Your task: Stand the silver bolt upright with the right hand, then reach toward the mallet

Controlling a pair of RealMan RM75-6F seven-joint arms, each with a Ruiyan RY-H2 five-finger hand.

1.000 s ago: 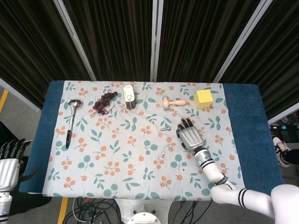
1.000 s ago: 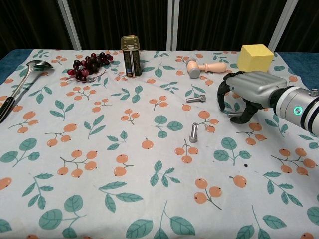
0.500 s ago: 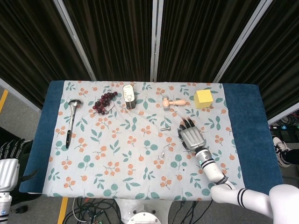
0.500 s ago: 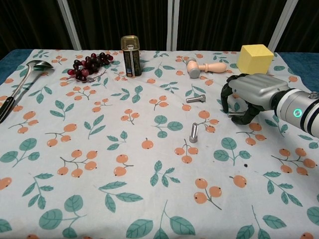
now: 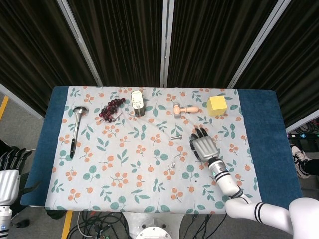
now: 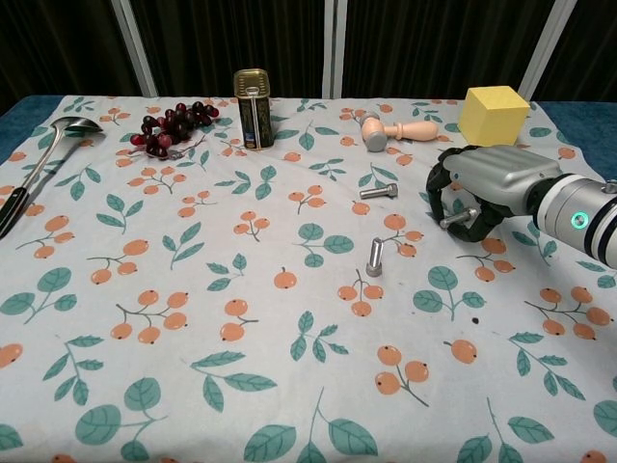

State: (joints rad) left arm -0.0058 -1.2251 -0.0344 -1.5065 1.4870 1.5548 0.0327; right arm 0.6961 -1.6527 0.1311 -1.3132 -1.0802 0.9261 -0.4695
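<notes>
My right hand (image 6: 485,185) (image 5: 203,146) hovers low over the right side of the floral cloth. Its fingers curl down around a small silver bolt (image 6: 458,217), which is pinched and tilted with one end lifted. A second silver bolt (image 6: 374,258) (image 5: 173,164) stands upright to the left of the hand. A third bolt (image 6: 379,191) (image 5: 176,137) lies flat further back. The wooden-handled mallet (image 6: 395,129) (image 5: 184,108) lies at the back, beyond the hand and to its left. My left hand (image 5: 9,173) hangs off the table's left edge, fingers apart and empty.
A yellow cube (image 6: 494,113) stands just behind the right hand. A tin can (image 6: 253,95), dark grapes (image 6: 172,125) and a ladle (image 6: 39,159) lie along the back left. The blue table edge (image 5: 269,139) borders the cloth on the right.
The right hand's fingers have closed in around the bolt beneath it, and the bolt has gone from lying flat to tilted up. The left hand has stayed still.
</notes>
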